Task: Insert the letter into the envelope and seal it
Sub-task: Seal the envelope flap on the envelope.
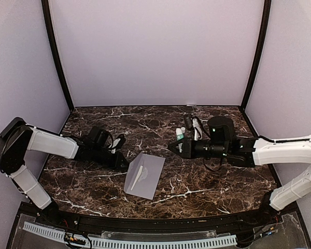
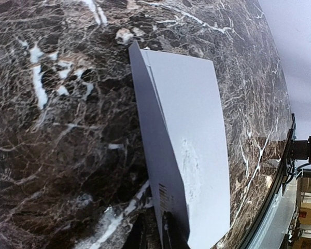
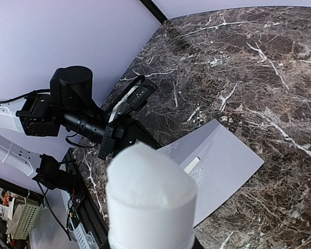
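The envelope (image 1: 145,175) lies on the table (image 1: 207,181). At its left edge the left gripper (image 1: 125,164) pushes against the raised flap (image 2: 155,145). To its right the right gripper (image 1: 173,147) holds a white tube (image 3: 151,197). No letter lies outside the envelope, so it is likely inside. Sealing is left to do.

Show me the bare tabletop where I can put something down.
Free: the far strip of table along the back wall; the near patch between the envelope and the right arm's base. Crowded: the middle, where the left end effector pushes against the envelope's flap and the right end effector hangs close by.
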Available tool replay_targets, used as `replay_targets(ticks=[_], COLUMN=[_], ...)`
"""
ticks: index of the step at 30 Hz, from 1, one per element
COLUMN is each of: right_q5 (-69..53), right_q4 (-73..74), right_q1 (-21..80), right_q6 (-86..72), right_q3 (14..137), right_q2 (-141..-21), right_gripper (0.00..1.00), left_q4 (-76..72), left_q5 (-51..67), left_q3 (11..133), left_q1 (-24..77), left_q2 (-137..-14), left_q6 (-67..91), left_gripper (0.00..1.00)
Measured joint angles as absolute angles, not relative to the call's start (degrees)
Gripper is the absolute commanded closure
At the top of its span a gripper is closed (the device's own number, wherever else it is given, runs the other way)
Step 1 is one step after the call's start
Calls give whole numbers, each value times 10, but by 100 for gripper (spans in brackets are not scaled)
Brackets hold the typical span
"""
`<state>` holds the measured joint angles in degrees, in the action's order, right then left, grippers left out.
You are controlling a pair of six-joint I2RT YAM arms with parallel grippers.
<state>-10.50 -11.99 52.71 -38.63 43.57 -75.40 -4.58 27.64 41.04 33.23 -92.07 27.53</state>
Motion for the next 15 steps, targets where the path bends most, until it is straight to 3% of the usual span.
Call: replay_targets(ticks=[15], right_q5=[-112], right_q4=[-155], right_q1=[527], right_q6=[-397], right_q3=[406], right_q2=[-807], right_gripper=[100], left_q4=[-46], left_q5=[263], left_q3=[448], left_q1=[391], left_q2=[-952], left_q6=[274], left_gripper=[93])
